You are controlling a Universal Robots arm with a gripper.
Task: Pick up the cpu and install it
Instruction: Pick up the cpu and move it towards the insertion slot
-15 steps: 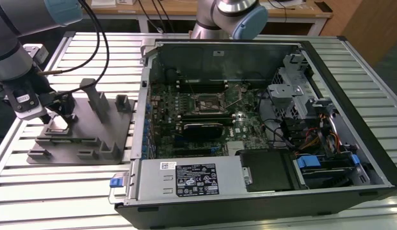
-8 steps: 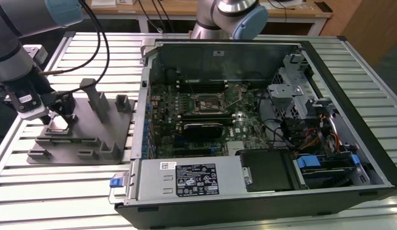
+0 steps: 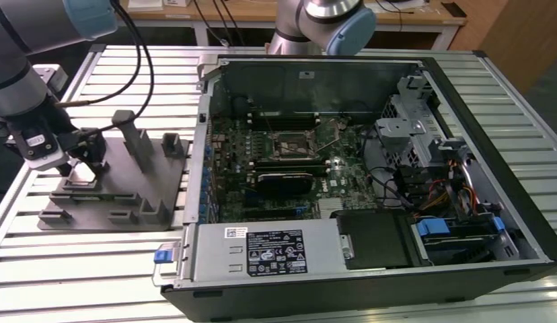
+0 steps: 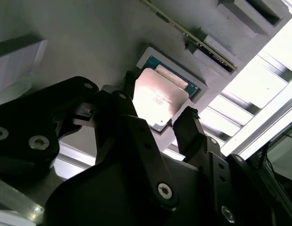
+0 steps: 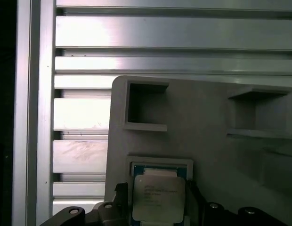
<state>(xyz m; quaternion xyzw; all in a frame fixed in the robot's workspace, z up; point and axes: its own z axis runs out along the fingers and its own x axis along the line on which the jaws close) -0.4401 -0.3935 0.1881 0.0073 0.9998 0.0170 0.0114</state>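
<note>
The cpu [image 5: 158, 197], a small flat square chip with a silvery metal top and a thin green rim, lies in a shallow square recess of the grey plastic fixture [image 5: 207, 122]. My black gripper [image 4: 158, 99] straddles it; it is open and does not clamp the chip. The fixture rests on the slatted aluminium surface [image 3: 126, 67]. Beyond, toward the exterior view's right, stands the open black computer case [image 3: 305, 74].
</note>
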